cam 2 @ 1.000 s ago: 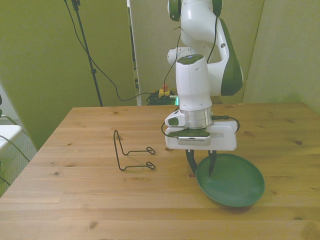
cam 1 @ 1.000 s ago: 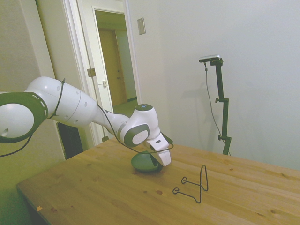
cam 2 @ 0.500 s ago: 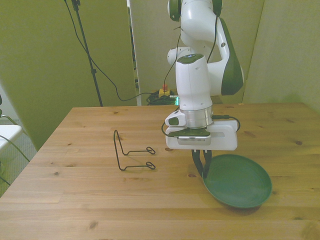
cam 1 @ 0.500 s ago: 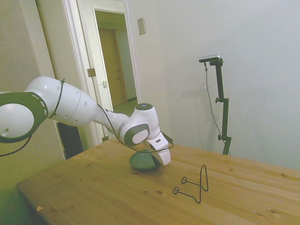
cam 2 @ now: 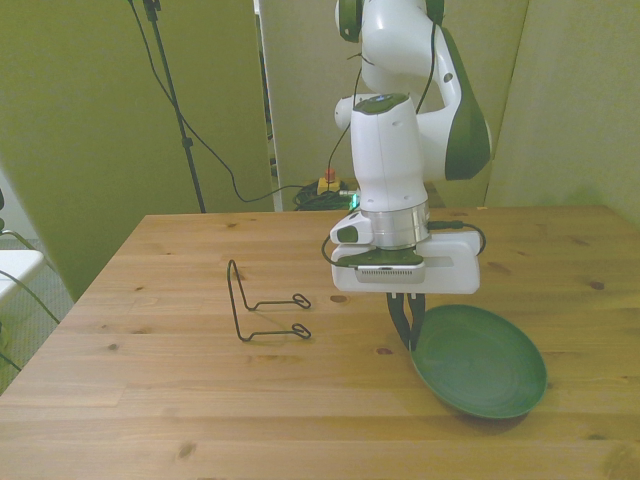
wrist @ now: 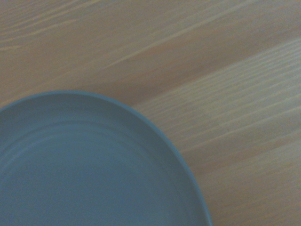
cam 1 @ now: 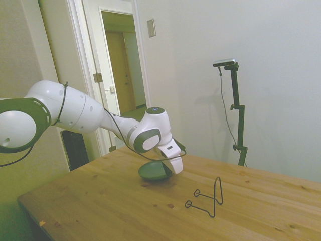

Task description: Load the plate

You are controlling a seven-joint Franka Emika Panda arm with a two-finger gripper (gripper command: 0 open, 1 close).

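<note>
Side view: the white arm (cam 1: 75,113) reaches across the wooden worktop (cam 1: 115,206) and its claw (cam 1: 168,168) comes down at the plate (cam 1: 153,173) — a dark, round, shallow dish near the middle of the worktop. The plate's edge under the claw sits higher than its far edge, so it is tilted; the claw's tips are hidden behind the white wrist body here. The thin black wire stand (cam 1: 208,198) stands at about 4 o'clock from the plate, apart from it, with its tall loop upright and two small feet lying on the wood. Behind the arm a doorway (cam 1: 123,75) is open.

Front view: the claw (cam 2: 408,322) hangs straight down from the wrist, with its dark fingers (cam 2: 403,318) pressed together on the plate's (cam 2: 485,365) rim at the plate's 10 o'clock edge — pinching it. The plate tilts, the gripped side raised and its 5 o'clock edge lowest, close to the worktop (cam 2: 150,400); whether that edge touches cannot be told. The wire stand (cam 2: 260,305) sits at 9 o'clock from the claw, well apart, toward the front view's left.

Wrist view: the plate (wrist: 84,174) fills the near corner as a grey-teal curve with faint concentric rings, and the bare wood grain of the worktop (wrist: 211,70) lies beyond its rim.
</note>
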